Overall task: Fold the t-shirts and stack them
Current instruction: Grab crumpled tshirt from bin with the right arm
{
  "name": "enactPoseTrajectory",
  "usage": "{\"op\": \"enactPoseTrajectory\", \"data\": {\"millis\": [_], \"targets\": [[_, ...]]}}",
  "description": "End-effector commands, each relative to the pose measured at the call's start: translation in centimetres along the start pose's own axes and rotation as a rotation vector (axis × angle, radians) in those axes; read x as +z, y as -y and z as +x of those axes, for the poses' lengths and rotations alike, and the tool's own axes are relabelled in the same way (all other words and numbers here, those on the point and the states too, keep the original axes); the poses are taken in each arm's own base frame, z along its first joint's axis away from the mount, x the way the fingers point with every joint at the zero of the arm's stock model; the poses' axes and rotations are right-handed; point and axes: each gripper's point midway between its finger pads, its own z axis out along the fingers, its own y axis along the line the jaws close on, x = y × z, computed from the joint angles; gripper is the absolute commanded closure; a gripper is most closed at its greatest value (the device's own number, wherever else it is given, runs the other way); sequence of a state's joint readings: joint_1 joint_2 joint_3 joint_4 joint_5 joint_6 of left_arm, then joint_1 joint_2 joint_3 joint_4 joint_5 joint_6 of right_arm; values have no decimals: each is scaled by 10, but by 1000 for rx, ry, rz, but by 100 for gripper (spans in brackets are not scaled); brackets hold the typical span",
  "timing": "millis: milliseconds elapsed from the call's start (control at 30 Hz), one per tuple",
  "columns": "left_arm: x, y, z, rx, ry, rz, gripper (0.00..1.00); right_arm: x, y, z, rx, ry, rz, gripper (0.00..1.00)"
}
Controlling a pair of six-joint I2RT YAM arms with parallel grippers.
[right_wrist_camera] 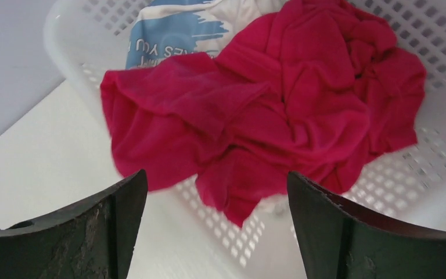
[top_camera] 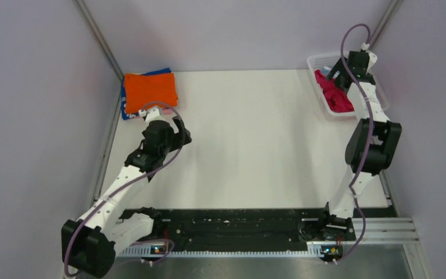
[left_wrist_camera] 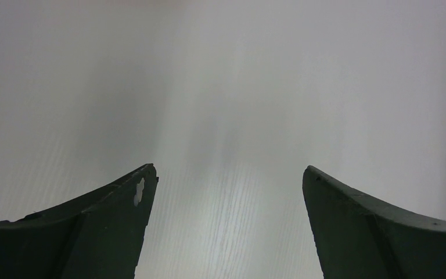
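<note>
A crumpled crimson-pink t-shirt [top_camera: 337, 93] lies in the white mesh basket [top_camera: 319, 60] at the back right, one edge hanging over the left rim. In the right wrist view this shirt [right_wrist_camera: 302, 99] fills the basket [right_wrist_camera: 441, 35], on top of a white and light-blue printed shirt [right_wrist_camera: 168, 29]. My right gripper [right_wrist_camera: 216, 192] is open and empty, just above the shirt's lower edge. A folded orange t-shirt [top_camera: 150, 90] lies on a blue one [top_camera: 162, 72] at the back left. My left gripper [left_wrist_camera: 227, 174] is open and empty over bare table.
The white table [top_camera: 255, 139] is flanked by grey walls and metal rails. The left arm [top_camera: 162, 136] stands just in front of the folded stack. A black bar [top_camera: 232, 226] runs along the near edge between the arm bases.
</note>
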State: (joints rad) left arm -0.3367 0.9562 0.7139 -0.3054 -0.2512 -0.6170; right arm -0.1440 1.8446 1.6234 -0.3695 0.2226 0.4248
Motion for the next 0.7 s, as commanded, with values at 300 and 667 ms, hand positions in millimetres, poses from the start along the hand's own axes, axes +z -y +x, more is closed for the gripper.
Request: {"op": "enactPoseTrajectory", "data": {"millis": [300,667], "targets": [[32,35,-27,50,-1,42,1,95,-32,15,38,-149,-142,78],[13,48,-39,52,48,139,1,-28,-43,-138,-24,255,-178,100]]}}
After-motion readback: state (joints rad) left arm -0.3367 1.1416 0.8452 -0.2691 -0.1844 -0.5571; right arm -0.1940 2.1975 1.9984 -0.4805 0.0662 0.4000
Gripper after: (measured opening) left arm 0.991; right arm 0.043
